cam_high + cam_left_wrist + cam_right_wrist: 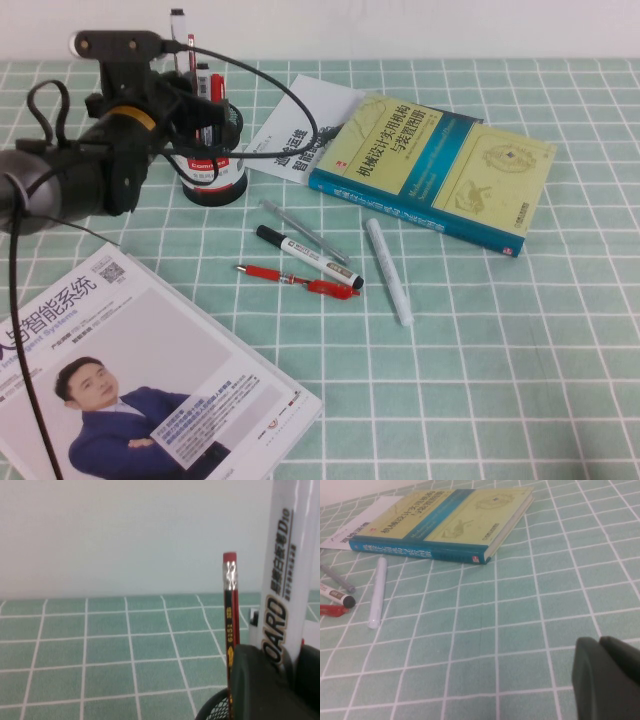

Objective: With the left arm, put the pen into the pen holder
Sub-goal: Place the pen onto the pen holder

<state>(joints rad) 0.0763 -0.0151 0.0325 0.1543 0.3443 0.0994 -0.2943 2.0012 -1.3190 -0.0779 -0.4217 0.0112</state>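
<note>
In the upper left of the high view, my left gripper (pixel 190 105) hangs right over the pen holder (pixel 212 170). Its pincer is nearly closed. The pen (pixel 178 30) stands up straight there, black cap on top, poking out above the cup. It is held in my left gripper. I think it is light, hard and smooth, so I would pinch the middle. My right gripper (pixel 602 677) is low over the table, pinched closed on nothing.
</note>
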